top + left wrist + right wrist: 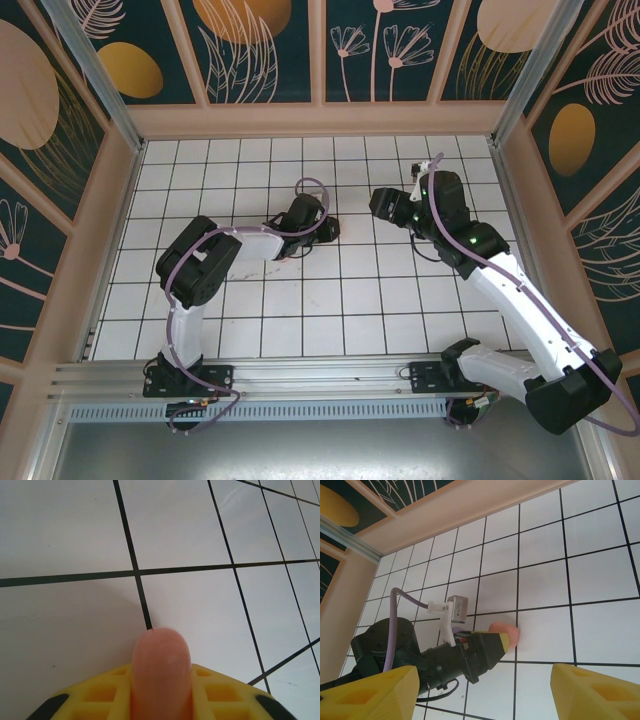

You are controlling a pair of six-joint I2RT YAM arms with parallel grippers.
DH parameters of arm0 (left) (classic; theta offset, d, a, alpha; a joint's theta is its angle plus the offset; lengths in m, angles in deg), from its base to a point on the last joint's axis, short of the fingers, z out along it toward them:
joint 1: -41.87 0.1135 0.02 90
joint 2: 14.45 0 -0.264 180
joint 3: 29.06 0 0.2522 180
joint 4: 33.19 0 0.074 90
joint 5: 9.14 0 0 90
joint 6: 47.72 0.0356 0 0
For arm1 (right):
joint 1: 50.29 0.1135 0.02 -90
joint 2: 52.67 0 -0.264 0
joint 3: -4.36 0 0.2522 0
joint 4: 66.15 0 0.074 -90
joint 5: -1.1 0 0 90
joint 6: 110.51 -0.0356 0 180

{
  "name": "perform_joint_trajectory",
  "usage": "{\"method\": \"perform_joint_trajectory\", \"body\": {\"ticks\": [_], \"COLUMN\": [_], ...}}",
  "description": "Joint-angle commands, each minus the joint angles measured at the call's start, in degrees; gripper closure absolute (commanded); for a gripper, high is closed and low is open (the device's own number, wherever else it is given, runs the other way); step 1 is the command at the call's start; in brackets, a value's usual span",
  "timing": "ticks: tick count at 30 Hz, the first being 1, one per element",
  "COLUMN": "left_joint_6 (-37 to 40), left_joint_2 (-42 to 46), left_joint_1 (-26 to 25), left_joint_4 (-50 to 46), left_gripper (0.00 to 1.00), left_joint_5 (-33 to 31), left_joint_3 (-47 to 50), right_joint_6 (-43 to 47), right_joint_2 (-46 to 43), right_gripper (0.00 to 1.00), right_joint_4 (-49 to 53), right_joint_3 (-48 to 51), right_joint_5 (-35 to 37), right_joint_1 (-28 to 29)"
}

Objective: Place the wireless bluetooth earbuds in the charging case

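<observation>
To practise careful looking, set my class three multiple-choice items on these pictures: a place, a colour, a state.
1. Where is the left pincer? A near the middle of the tiled table; B against the left wall; C above its own base.
2. What colour is the piece at its tip? A purple; B salmon-pink; C green.
3. How do the right pincer's jaws stand? A wide apart, nothing between; B clamped on a case; C shut, empty.
Key: 1 A, the top view shows it mid-table; 2 B, both wrist views show it pink; 3 A, its yellow fingers stand far apart.
</observation>
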Motion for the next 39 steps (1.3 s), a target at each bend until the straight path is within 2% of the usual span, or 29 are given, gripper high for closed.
{"method": "perform_joint_trajectory", "body": {"ticks": [1, 4, 18, 29, 34, 39], "left_joint_6": [1.2, 1.9, 5.7, 9.1, 11.1, 12.8], "left_joint_2": [0.0, 0.7, 4.5, 5.7, 9.5, 17.3], "left_joint_1": [0.4, 0.4, 0.6, 0.5, 0.6, 0.7], "left_joint_4": [-5.4, -6.6, -12.1, -19.4, -21.6, -21.9], "left_gripper": [0.67, 0.62, 0.52, 0.47, 0.45, 0.38], "left_joint_5": [-2.8, -4.3, -7.8, -12.3, -14.3, -16.2], "left_joint_3": [-0.4, -0.5, -1.1, -5.7, -7.1, -6.0], "right_joint_6": [-1.0, -1.0, 0.8, 1.9, 1.9, 3.0], "right_joint_2": [-1.8, -2.0, -0.2, 0.2, -0.3, -2.3], "right_gripper": [0.29, 0.29, 0.28, 0.24, 0.24, 0.11], "right_joint_4": [-0.2, 0.0, 1.3, 1.8, 1.5, 1.3], "right_joint_3": [0.9, 0.9, -2.0, -2.9, -2.8, -1.5], "right_joint_5": [-0.6, -0.5, -0.4, 0.3, 1.0, 2.0], "right_joint_1": [-0.4, -0.4, -0.5, -0.5, -0.5, -0.6]}}
